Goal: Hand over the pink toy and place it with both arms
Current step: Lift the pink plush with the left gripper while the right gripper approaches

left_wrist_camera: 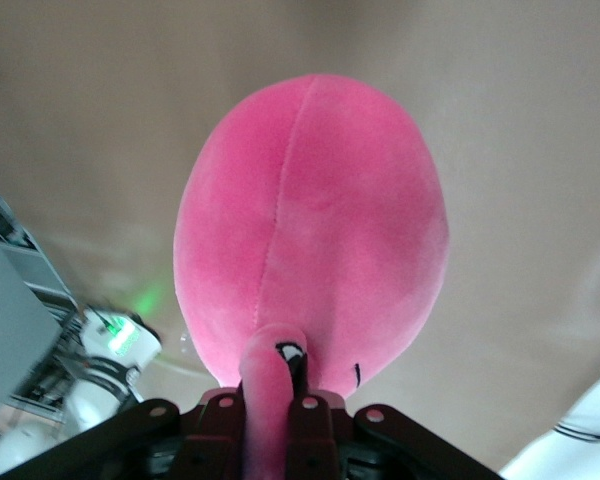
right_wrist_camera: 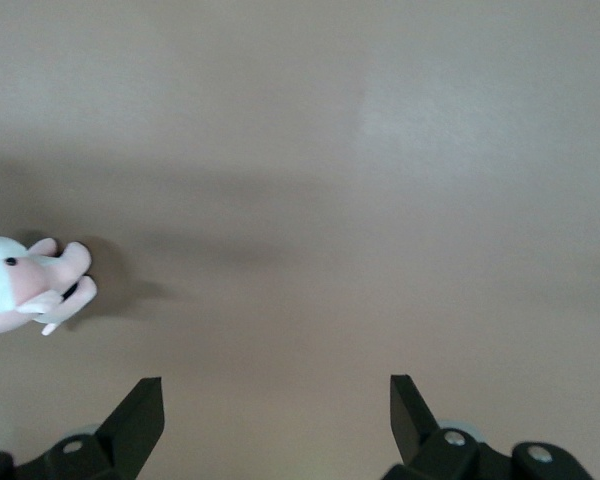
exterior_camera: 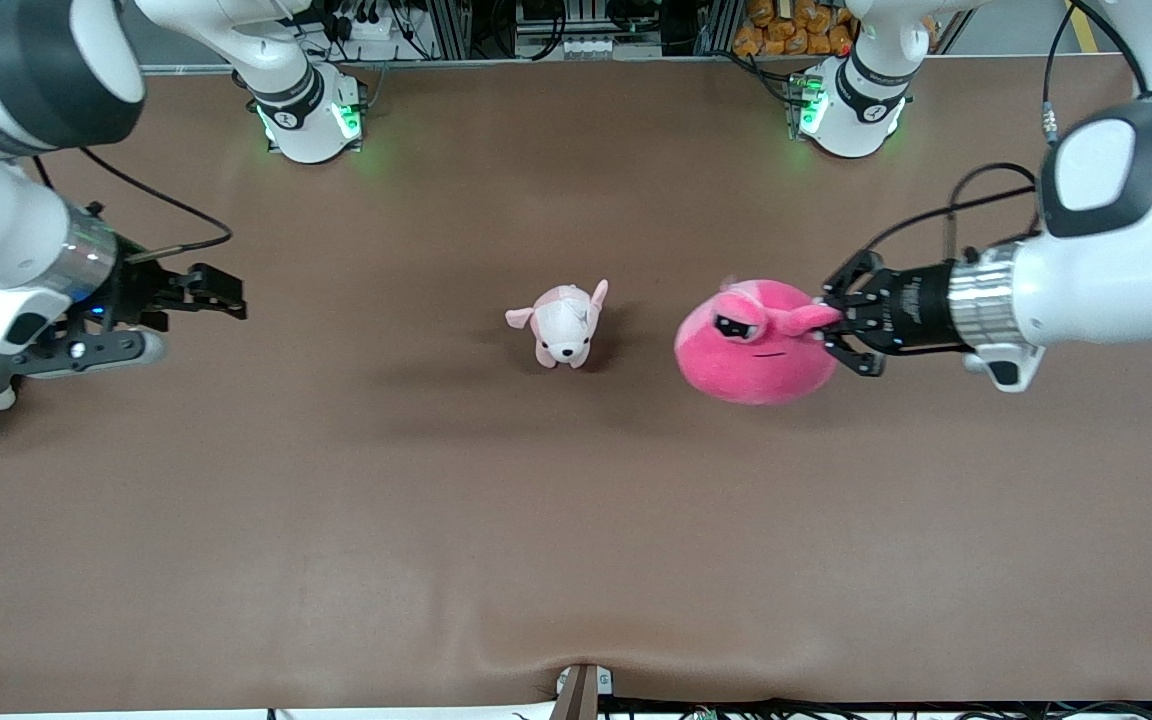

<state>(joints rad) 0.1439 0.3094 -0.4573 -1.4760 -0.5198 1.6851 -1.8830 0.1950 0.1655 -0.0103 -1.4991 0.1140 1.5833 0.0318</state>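
Pink was a colour of both toys at the brown table (exterior_camera: 336, 520). One big pink toy (exterior_camera: 751, 345) hung in the left gripper (exterior_camera: 836, 325), which was squeezed tight on its snout and held it up over the table. One small puppy plush (exterior_camera: 566, 325) stood on the table, between the two grippers. The right gripper (exterior_camera: 221, 295) waited over the right arm's end of the table, its fingers (right_wrist_camera: 140, 420) wide apart and holding nothing.
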